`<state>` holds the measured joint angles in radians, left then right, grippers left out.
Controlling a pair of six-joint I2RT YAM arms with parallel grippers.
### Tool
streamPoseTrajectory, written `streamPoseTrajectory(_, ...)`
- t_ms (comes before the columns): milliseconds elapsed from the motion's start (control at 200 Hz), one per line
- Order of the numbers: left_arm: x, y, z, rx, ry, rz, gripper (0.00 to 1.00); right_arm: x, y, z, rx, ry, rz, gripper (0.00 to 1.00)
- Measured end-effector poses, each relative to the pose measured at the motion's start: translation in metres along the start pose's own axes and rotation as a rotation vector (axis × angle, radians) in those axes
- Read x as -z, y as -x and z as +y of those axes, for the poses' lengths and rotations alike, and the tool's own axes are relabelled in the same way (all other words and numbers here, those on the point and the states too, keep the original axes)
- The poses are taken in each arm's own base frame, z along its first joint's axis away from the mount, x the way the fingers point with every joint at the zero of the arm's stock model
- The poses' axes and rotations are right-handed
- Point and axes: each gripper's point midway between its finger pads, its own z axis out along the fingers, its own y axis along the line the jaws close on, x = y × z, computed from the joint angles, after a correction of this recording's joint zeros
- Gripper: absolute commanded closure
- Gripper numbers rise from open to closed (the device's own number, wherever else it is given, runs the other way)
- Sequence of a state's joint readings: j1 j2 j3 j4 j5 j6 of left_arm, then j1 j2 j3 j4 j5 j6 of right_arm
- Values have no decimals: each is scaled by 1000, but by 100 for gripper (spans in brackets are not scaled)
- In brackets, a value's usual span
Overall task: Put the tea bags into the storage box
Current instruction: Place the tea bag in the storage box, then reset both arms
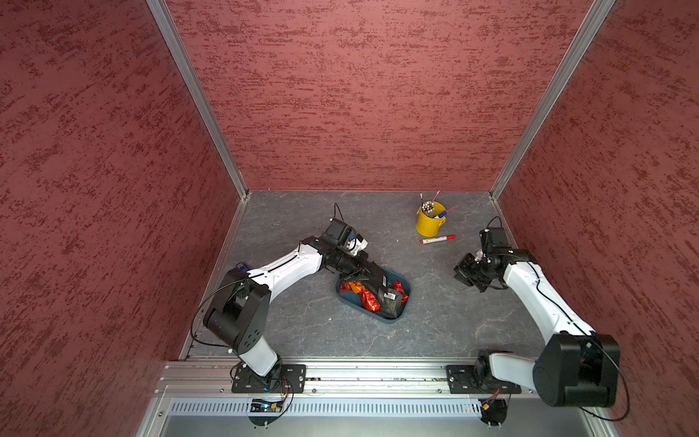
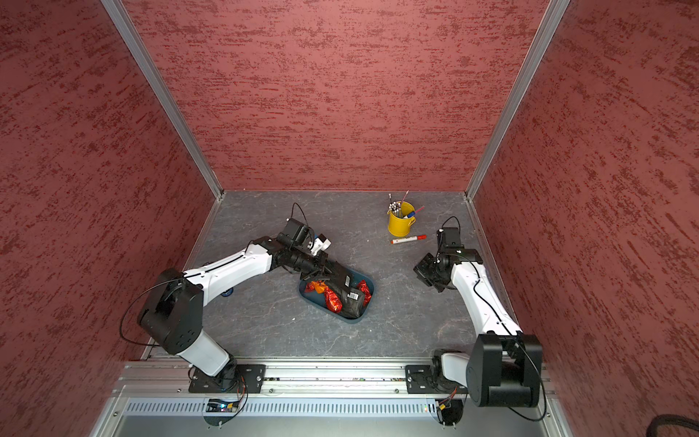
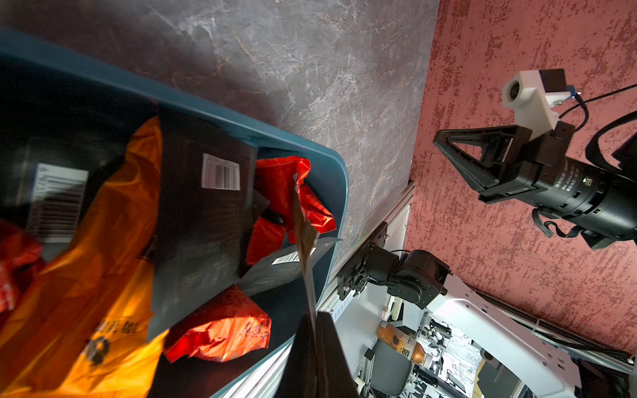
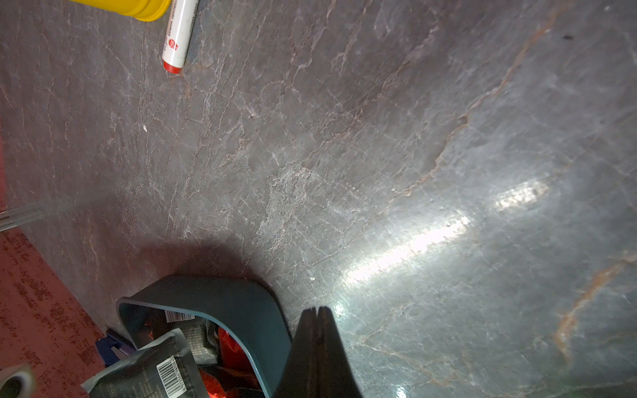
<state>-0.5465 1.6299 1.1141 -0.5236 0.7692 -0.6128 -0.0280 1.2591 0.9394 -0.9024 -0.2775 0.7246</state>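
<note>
Tea bags [image 1: 389, 304] lie heaped in the storage box [image 1: 407, 300], directly beneath the left pincer [image 3: 314, 322]. Its jaws are pressed together on a thin packet [image 3: 305, 234], seen edge-on and hanging over the pile. Under that pincer the left wrist view shows three red foil pouches [image 3: 220, 330], one orange wrapper [image 3: 103, 248] and three barcode labels on black packets [image 3: 206, 213], one of them blurred; whatever lies deeper is hidden. In both top views the left arm [image 1: 287, 266] covers the box corner behind the pincer.

The right pincer [image 4: 317, 312], jaws closed on nothing, hovers well apart from the left one, with a strip of bare grey table [image 4: 431, 138] between it and the box. One yellow cup [image 1: 429, 225] of pens and one red-and-white marker [image 1: 438, 239] lying just beside it sit beyond the right pincer, toward the back wall and well clear of the box. One small blue block [image 1: 242, 266] lies far to the left of the left pincer, partly hidden by that arm.
</note>
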Motion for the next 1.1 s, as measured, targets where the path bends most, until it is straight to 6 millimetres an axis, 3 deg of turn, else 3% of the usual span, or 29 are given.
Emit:
streamPoseTrajectory(260, 0, 0, 7, 12, 6, -2, 100, -1, -1, -1, -1, -1, 4, 100)
streamPoseTrajectory(461, -1, -3, 23, 47, 28, 2, 57, -1, -1, 0, 0, 2, 4, 100)
streamPoseTrajectory(606, 1, 0, 28, 40, 38, -13, 38, -1, 0, 1, 2, 10, 0, 100)
streamPoseTrajectory(716, 8, 4, 28, 39, 40, -36, 0, -1, 1, 2, 4, 12, -1, 100)
streamPoseTrajectory(892, 27, 10, 24, 34, 34, -89, 0, -1, 1, 2, 7, 12, -2, 99)
streamPoseTrajectory(1102, 60, 20, 26, 22, 67, -179, 0, 1, 2, 4, 26, 24, -12, 67)
